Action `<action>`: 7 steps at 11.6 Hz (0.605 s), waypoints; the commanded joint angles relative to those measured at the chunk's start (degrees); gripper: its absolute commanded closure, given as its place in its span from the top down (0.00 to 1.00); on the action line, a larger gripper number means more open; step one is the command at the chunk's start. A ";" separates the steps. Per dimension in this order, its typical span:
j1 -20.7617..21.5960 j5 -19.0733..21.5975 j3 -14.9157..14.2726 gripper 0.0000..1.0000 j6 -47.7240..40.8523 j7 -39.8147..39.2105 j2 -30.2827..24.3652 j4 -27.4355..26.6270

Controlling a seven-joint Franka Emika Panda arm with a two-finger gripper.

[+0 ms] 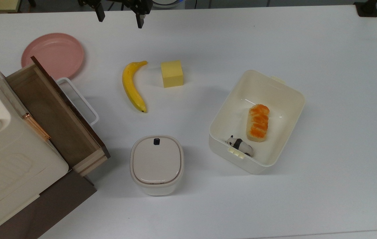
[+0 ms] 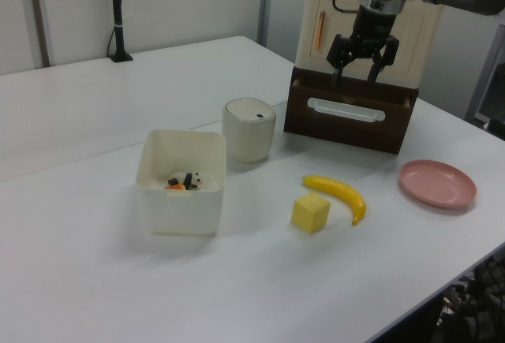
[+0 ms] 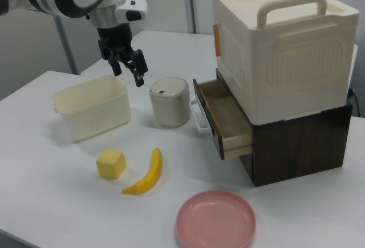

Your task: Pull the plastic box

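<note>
Contents of your table, read across the top view from its left:

1. Cream appliance [image 1: 6, 159] on a dark base, at the top view's left edge. Its wooden drawer [image 1: 55, 116] stands pulled out, white handle [image 1: 79, 99] facing the open table.
2. Pink plate [image 1: 53, 54], bare, just behind the drawer's far corner.
3. Banana [image 1: 133, 87], lying flat, near the table's middle.
4. Lidded bin [image 1: 157, 164], rounded-square, beige lid closed, black button on top. It sits nearer the front edge, between the drawer and item 7. Do not confuse it with the target.
5. Gripper [image 1: 119, 17], at the top view's upper edge, above the banana and well apart from every object. Its fingers are spread wide and hold nothing. In the left view it hangs high over the table, a stance that suits an approach not yet begun.
6. Yellow block [image 1: 172, 73], just beside the banana's tip end.
7. The plastic box [image 1: 218, 131], your target: a cream-white tub set at a slant, right of centre in the top view. It is lidless, with clip tabs on its short sides. Inside lie a bread piece [image 1: 258, 122] and a small panda toy [image 1: 239, 145], both loose on the floor.

Your pull has probably not started. The near rim looks like the natural hold, and loose contents may slide.
</note>
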 commanded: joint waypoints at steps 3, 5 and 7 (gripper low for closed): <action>0.61 0.57 -0.78 1.00 -0.30 -1.09 -2.39 -2.25; 0.69 1.71 -2.79 1.00 -0.13 -0.74 -2.48 -2.25; 0.87 1.80 -2.80 1.00 -0.30 -0.39 -2.57 -2.16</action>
